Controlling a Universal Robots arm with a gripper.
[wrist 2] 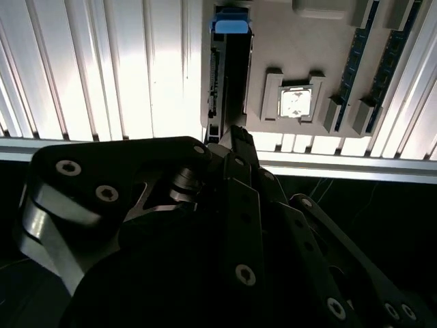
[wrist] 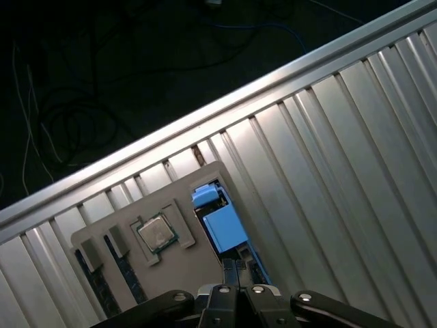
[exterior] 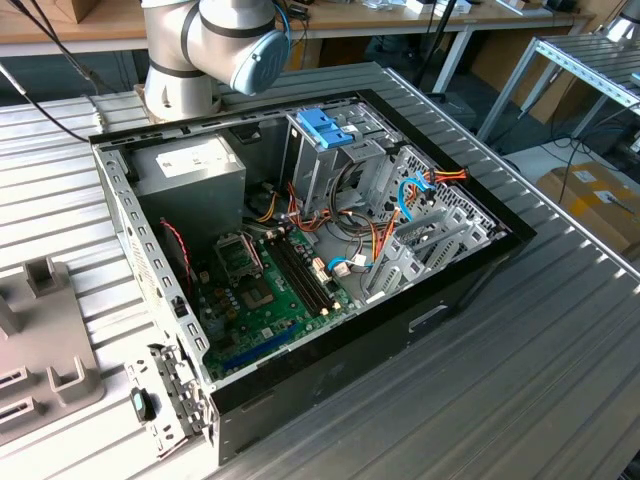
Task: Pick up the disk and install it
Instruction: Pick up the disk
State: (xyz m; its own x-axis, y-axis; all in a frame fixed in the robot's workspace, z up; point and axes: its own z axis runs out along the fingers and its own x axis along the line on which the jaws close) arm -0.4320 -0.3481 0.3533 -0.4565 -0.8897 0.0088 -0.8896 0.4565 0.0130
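Observation:
In both wrist views the disk stands on edge in a slot of a grey holder tray [wrist 2: 287, 48]. In the second it shows as a thin dark edge [wrist 2: 217, 82] with a blue piece at its end [wrist: 220, 225]. My gripper [wrist 2: 235, 137] hangs just above the near end of that slot. Its black fingers [wrist: 230, 273] are shut together with nothing between them. In the exterior view the open computer case [exterior: 300, 250] lies on the ribbed table, with the arm's base [exterior: 185, 60] behind it.
The tray [wrist: 184, 266] also holds a processor chip [wrist 2: 295, 103] and memory sticks [wrist 2: 355, 61]. Inside the case are a metal cage with a blue top [exterior: 325, 128], a grey power supply [exterior: 190, 165], a green motherboard [exterior: 265, 290] and loose cables. The table's edge rail [wrist: 225, 109] runs close by.

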